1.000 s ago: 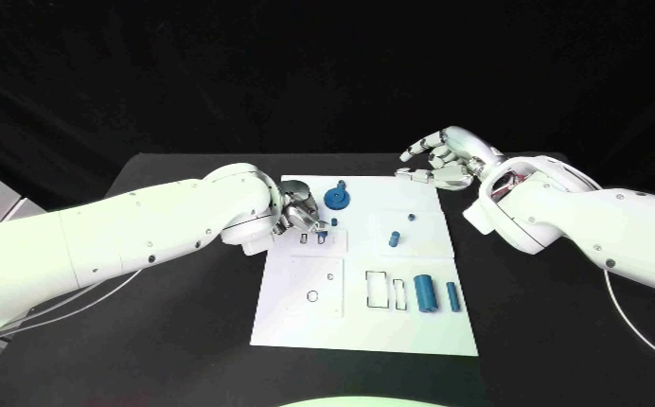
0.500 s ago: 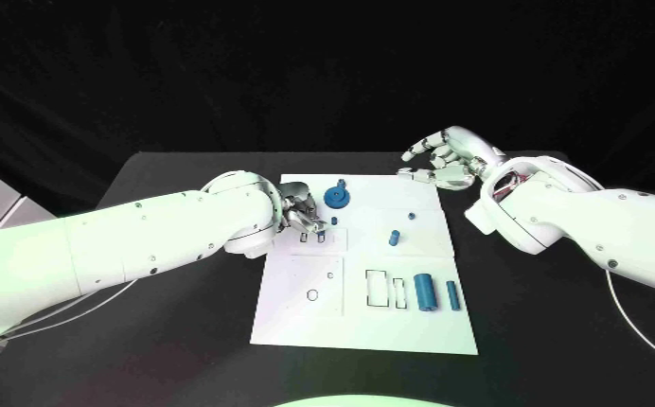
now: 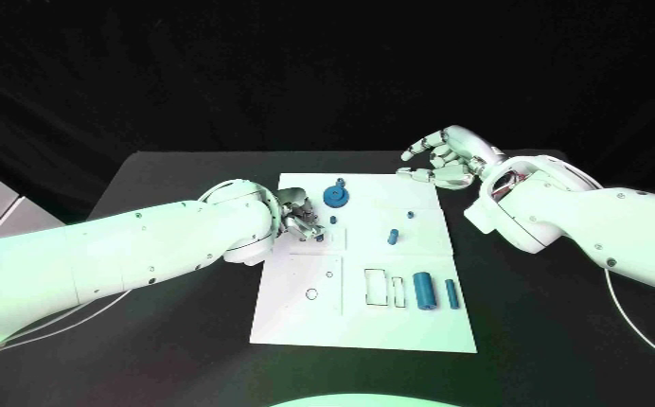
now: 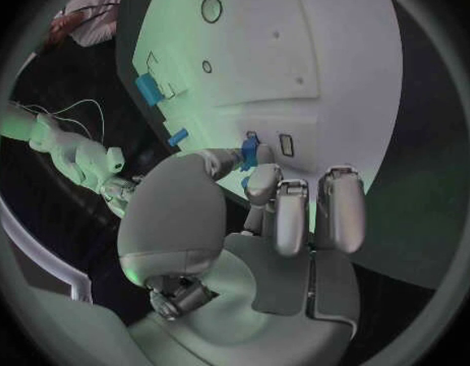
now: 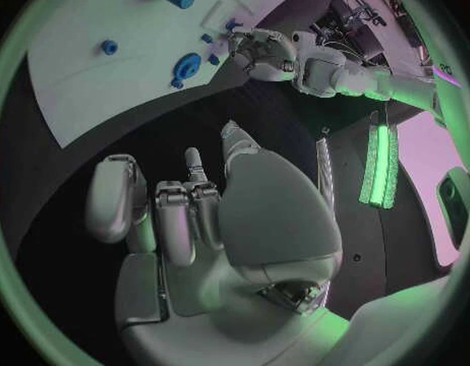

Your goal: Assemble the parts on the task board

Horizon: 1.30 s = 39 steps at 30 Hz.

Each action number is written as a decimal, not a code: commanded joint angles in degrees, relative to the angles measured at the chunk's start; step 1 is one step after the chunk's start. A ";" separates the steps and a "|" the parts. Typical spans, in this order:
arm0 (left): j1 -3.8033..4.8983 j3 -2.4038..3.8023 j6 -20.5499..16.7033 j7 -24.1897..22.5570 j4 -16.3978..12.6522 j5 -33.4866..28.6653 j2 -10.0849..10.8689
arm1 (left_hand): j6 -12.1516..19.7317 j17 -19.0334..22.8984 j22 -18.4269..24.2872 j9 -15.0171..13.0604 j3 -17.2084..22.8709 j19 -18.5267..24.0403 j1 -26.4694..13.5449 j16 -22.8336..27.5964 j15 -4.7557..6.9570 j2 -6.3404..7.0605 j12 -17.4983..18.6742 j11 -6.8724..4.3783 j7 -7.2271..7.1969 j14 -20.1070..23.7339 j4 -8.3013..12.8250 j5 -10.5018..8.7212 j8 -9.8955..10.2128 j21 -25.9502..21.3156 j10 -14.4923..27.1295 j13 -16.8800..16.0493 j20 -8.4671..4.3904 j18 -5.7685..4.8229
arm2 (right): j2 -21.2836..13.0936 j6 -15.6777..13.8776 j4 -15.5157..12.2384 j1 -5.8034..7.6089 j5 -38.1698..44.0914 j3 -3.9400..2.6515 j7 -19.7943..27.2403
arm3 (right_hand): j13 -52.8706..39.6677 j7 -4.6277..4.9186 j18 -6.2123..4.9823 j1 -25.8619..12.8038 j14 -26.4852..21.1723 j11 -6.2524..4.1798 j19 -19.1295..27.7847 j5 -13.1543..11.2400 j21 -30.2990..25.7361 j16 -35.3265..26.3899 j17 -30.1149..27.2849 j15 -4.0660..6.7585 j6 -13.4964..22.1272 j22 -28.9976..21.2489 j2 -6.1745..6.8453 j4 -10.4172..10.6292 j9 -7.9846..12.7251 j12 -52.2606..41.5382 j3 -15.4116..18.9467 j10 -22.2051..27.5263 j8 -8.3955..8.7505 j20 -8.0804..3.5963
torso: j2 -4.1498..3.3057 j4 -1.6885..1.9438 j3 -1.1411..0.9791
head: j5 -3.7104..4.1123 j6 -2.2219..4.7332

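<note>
Board [image 3: 358, 317] — white plate at the table's [image 3: 164, 180] middle, marked with outlined slots and holes.

Left hand [image 3: 303, 219] — at the board's left edge, fingers bent over a small blue part [image 4: 250, 151] pinched between thumb and fingertips, just above a small slot; the part reads as a short peg.

Right hand [image 3: 444, 163] — hovering off the board's far right corner, fingers curled inward, grasping nothing, not touching the board.

Gear [image 3: 337, 201] — blue, round, on the board's far half, just beside the left hand.

Pegs — one small [image 3: 393, 236] near the board's middle; two cylinders [image 3: 425, 288] lying side by side by the right edge, next to rectangular outlines.
</note>
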State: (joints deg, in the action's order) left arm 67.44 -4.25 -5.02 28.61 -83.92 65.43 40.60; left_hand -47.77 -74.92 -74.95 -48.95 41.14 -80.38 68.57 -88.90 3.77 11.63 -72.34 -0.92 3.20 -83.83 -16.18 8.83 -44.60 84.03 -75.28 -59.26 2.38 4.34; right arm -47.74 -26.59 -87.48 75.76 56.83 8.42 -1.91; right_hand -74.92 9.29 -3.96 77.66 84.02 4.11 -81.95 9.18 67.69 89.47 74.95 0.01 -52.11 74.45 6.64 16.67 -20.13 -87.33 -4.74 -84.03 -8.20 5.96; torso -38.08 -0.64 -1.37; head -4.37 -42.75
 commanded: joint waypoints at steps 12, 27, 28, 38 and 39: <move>-0.38 -0.01 -0.17 -0.73 -0.33 0.14 0.13 | -0.35 -13.15 -1.15 -0.08 12.07 -0.36 -0.17 -0.08 0.37 -0.33 -0.16 -0.15 -0.04 -5.59 11.63 0.35 -0.23 0.40 -0.43 0.11 -0.01 -1.19 | -0.05 0.43 -0.09 -0.17 0.08 0.00 0.60 | -12.56 -0.03 -0.73 -0.46 5.39 0.39 0.28 0.08 -0.22 -0.26 12.59 -0.22 0.19 0.04 -0.19 0.03 -0.03 0.26 0.49 -3.39 0.11 0.03 | 0.04 -0.01 -0.05 | -0.22 -0.04; -0.42 0.00 2.20 -0.91 -0.59 -0.50 0.07 | -0.44 -13.34 -1.27 -0.13 12.36 -0.44 -0.34 -0.18 0.38 -0.41 0.15 -0.16 -0.07 -5.64 11.68 0.29 -0.21 0.45 -0.26 0.62 -0.01 -1.22 | 0.09 0.03 0.03 -0.20 -0.05 0.00 0.71 | -12.53 -0.04 -0.71 -0.60 5.40 0.37 0.23 0.28 -0.12 -0.25 12.63 -0.21 0.17 0.13 -0.44 0.04 -0.04 0.28 0.48 -3.37 0.08 0.02 | -0.07 -0.06 -0.04 | -0.04 -0.07; -0.42 0.00 2.31 -0.92 -0.59 -0.50 0.08 | -0.44 -13.34 -1.27 -0.13 12.36 -0.44 -0.34 -0.18 0.38 -0.41 0.15 -0.16 -0.07 -5.64 11.68 0.29 -0.21 0.45 -0.26 0.62 -0.01 -1.22 | 0.09 0.04 0.04 -0.20 -0.06 0.00 0.69 | -12.53 -0.04 -0.71 -0.60 5.40 0.37 0.23 0.28 -0.12 -0.25 12.63 -0.21 0.17 0.13 -0.44 0.04 -0.04 0.28 0.48 -3.37 0.08 0.02 | -0.06 -0.05 -0.04 | -0.01 -0.07; -0.43 0.01 3.09 -1.02 -0.59 -0.41 0.02 | -0.44 -13.39 -1.22 -0.17 12.54 -0.40 -0.40 -0.20 0.38 -0.45 0.22 -0.16 -0.07 -5.66 11.73 0.23 -0.21 0.42 -0.22 0.70 -0.01 -1.21 | 0.16 0.18 0.10 -0.21 -0.08 0.00 0.55 | -12.44 -0.04 -0.72 -0.69 5.37 0.37 0.25 0.33 -0.19 -0.29 12.50 -0.21 0.17 0.08 -0.55 0.06 -0.04 0.39 0.48 -3.28 0.08 0.02 | -0.03 0.06 0.02 | 0.11 -0.18; -0.43 0.01 3.12 -1.01 -0.56 -0.41 0.03 | -0.44 -13.39 -1.22 -0.17 12.54 -0.40 -0.40 -0.20 0.38 -0.45 0.22 -0.16 -0.07 -5.66 11.73 0.23 -0.21 0.42 -0.22 0.70 -0.01 -1.21 | 0.17 0.18 0.10 -0.21 -0.08 0.00 0.54 | -12.44 -0.04 -0.72 -0.69 5.37 0.37 0.25 0.33 -0.19 -0.29 12.50 -0.21 0.17 0.08 -0.55 0.06 -0.04 0.39 0.48 -3.28 0.08 0.02 | -0.02 0.05 0.01 | 0.09 -0.15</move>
State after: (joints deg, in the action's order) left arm 67.14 -4.16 -3.69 28.24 -84.30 65.41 40.79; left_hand -47.98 -74.91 -74.93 -49.16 41.84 -80.37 68.01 -88.90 3.77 11.74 -72.33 -1.12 3.37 -83.83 -15.80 8.88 -44.57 84.26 -75.47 -58.61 2.38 3.44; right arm -47.63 -26.68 -87.36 75.59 56.67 8.42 -1.78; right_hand -74.91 9.29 -3.95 77.43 84.02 4.10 -81.95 9.18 67.69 89.47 74.92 0.01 -52.11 74.49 6.41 16.82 -20.14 -87.33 -4.58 -84.03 -8.20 5.96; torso -38.12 -0.64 -1.38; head -4.26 -42.96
